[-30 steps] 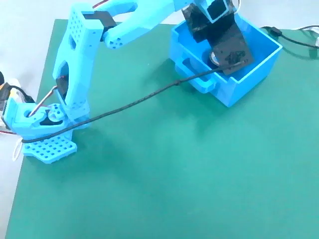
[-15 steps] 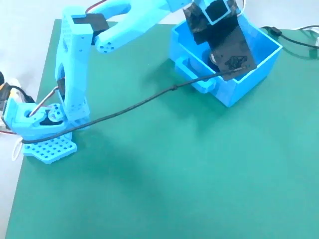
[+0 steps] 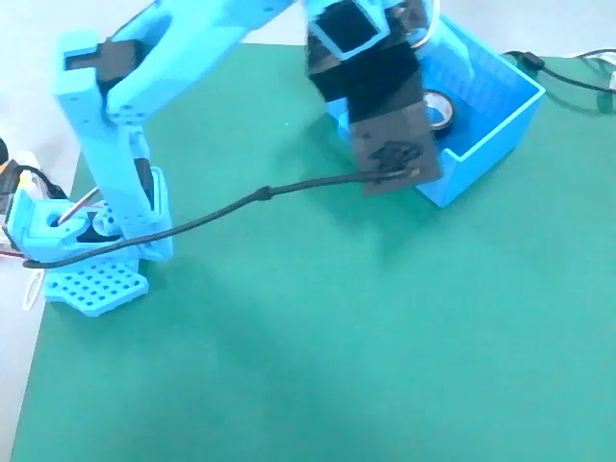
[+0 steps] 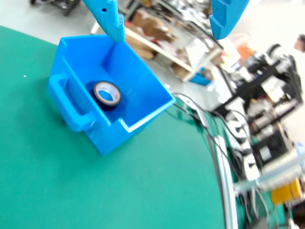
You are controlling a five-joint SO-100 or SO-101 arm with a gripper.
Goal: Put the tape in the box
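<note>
The green mat [image 4: 95, 191] is covering the table as a flat, matte sheet, and the light-blue printed arm [image 3: 125, 106] is rising from its perforated base at the left of the fixed view and reaching across toward the far right corner. There the box [image 4: 71, 107] is sitting on the mat, a bright blue rectangular bin of smooth, slightly glossy plastic with thin walls, a stepped notch in one rim and a loop handle bulging from the side facing the wrist camera. The gripper [image 4: 167, 21] is hanging above the box's far rim with its two blue fingers partly open and holding nothing; their tips are entering the wrist view from the top edge, one over the box's back corner and the other off past its right side. The tape [image 4: 106, 94] is lying flat on the box floor, a small black roll with a whitish core ring, its hole facing up, so it is sitting below the fingers and apart from them. By my reading the tape is already delivered, and any coming move is simply a retreat from the box.
</note>
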